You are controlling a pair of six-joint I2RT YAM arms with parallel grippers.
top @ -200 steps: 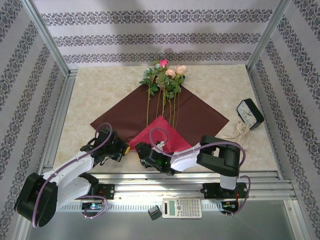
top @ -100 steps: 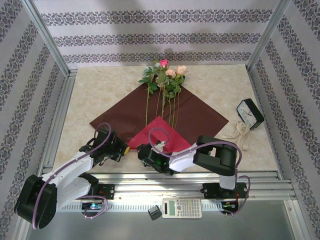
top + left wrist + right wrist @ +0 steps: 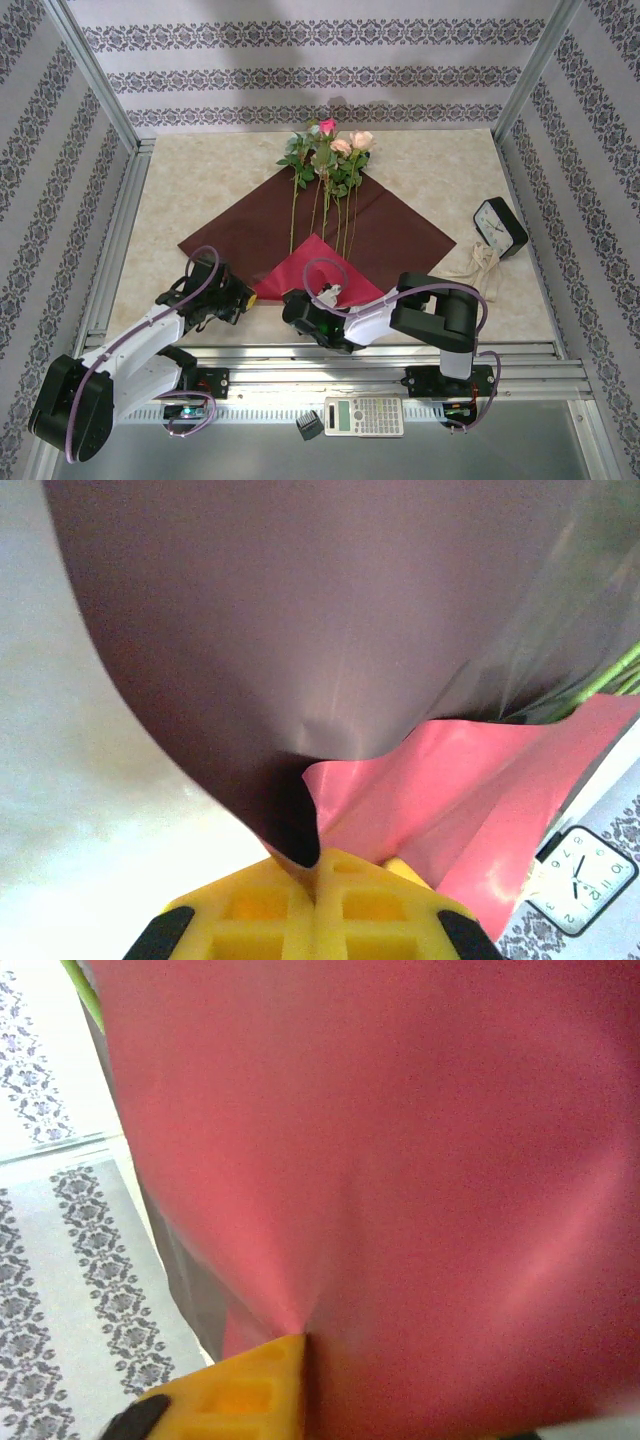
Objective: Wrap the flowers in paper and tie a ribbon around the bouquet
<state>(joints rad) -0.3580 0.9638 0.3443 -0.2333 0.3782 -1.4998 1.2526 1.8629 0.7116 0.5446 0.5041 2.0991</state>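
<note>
Left gripper point(image 3: 312, 865): clamped on the near edge of the paper point(image 3: 250, 225), dull side up in its wrist view.
Right gripper point(image 3: 300, 1345): closing on the folded-up near corner, bright red face showing.
Paper: spread as a diamond on the table point(image 3: 190, 165), near corner folded over toward the stems.
Flowers point(image 3: 330, 150): lying down the paper's middle, blooms past the far corner.
Ribbon point(image 3: 478, 262): loose at the right, beside a clock point(image 3: 499, 227).
Step in hand: probably creasing the bottom fold.
Doing it well: hold the left grip still and slide the right along the fold, low and slow, crease over the stem ends without dragging the flowers.
</note>
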